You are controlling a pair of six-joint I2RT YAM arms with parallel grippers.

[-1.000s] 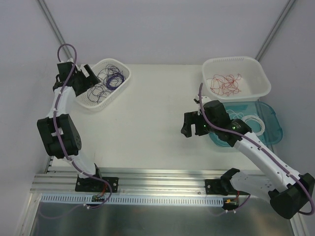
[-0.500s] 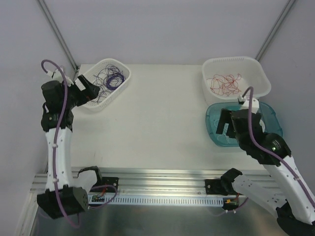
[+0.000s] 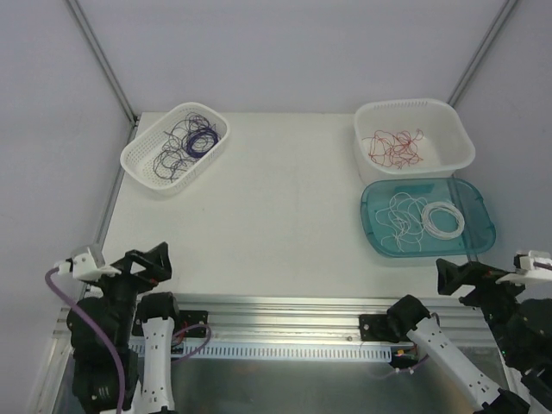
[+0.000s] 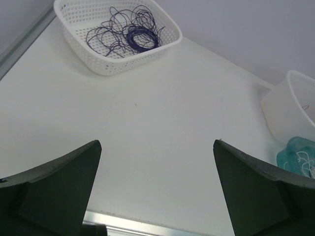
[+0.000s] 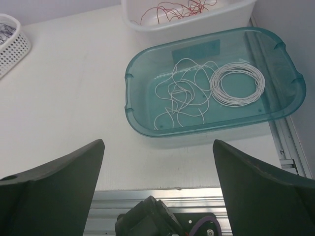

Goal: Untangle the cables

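Dark purple cables lie in loose loops in a white perforated basket at the back left, and show in the left wrist view. Red cables lie in a white tub at the back right. White cables, partly a neat coil, lie in a teal tray, and show in the right wrist view. My left gripper is open and empty at the near left edge. My right gripper is open and empty at the near right edge.
An aluminium rail with both arm bases runs along the table's near edge. The right arm's base shows under the right gripper. Slanted frame posts stand at the back corners. The white table lies between the bins.
Both arms have pulled back to the near edge. The left gripper left the basket of purple cables and the right gripper left the teal tray. The cables have not moved.
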